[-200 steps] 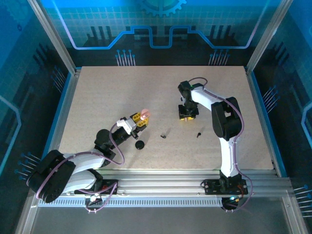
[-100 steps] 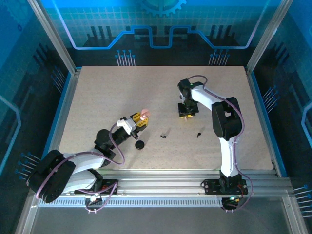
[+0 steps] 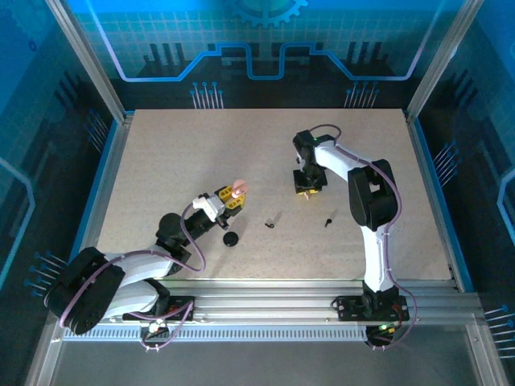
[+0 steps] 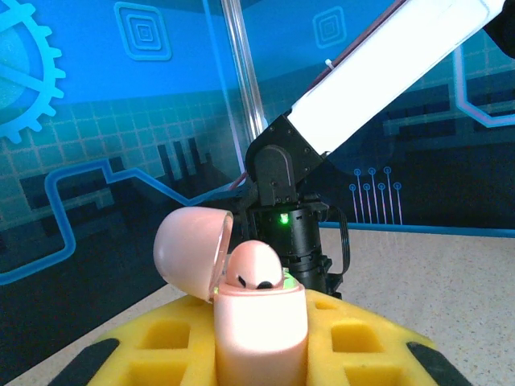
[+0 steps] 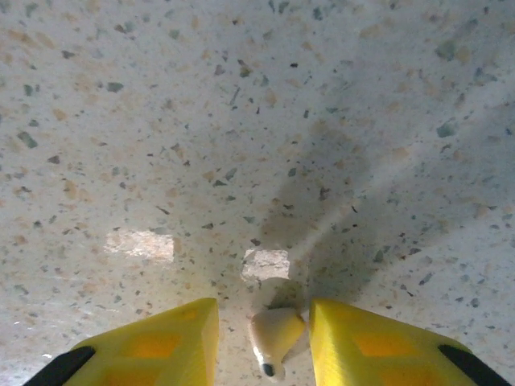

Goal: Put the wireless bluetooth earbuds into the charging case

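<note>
Speckled tabletop lies under my right claw (image 5: 264,307), jaws part-open astride the pale pink earbud (image 5: 273,336). Step: pickup. Next: close, lift, carry to the pink charging case (image 4: 261,338) clamped in my left claw (image 4: 259,310).

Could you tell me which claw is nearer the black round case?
Left. The left claw is just beyond the black round case; the right claw is farther off to its right.

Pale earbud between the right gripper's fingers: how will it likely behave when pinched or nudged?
The pale earbud looks tiny, smooth and rounded, so it is probably very light and may slip out of a pinch. Lying loose on the table between the fingers of the right gripper, it could roll or spin if one finger touches first.
</note>
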You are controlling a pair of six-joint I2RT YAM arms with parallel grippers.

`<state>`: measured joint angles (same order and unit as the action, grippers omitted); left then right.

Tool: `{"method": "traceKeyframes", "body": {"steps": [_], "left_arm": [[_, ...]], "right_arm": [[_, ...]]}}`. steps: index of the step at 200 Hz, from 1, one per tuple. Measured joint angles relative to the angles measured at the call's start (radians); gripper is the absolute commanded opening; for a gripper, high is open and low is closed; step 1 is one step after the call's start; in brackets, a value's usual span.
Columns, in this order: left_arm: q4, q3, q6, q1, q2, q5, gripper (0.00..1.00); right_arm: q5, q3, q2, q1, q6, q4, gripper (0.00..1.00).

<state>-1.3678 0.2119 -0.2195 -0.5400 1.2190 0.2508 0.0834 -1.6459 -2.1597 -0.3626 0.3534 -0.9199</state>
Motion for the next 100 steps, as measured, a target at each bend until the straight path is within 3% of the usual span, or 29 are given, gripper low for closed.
{"method": "traceKeyframes", "body": {"steps": [100], "left_arm": [[0.000,0.000,0.000,0.000,0.009,0.000,0.12]], "right_arm": [[0.032,-0.004,-0.007,0.000,-0.007,-0.007,0.25]]}}
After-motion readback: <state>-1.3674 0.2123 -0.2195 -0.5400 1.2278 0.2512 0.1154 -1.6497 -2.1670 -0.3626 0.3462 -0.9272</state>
